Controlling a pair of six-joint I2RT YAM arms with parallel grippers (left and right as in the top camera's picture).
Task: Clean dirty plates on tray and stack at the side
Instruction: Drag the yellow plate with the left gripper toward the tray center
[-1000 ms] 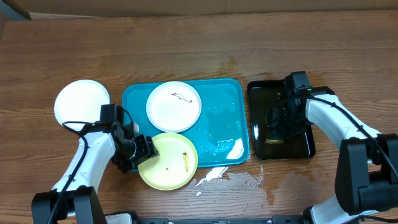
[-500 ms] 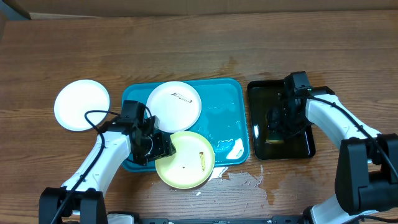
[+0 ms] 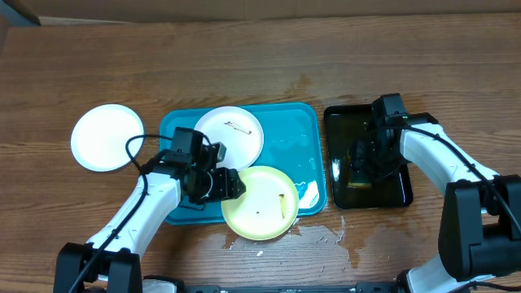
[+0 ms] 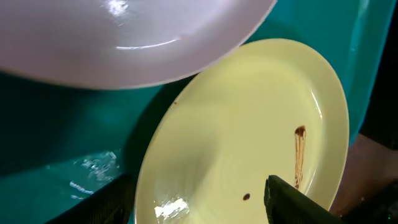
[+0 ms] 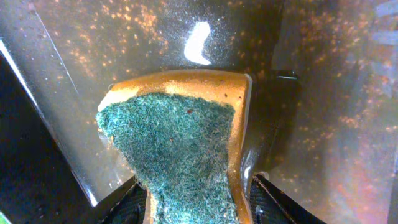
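Sliding yellow plate [image 3: 264,207] further right, L gripper [image 3: 226,185] part open at rim; R gripper [image 3: 363,164] pinching sponge [image 5: 180,143].

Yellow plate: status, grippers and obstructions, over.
Left gripper part open against yellow plate at its rim; smeared, overhanging the tray at the near edge. Right gripper shut on sponge in black tray. Dirty white plate close beside, on the tray.
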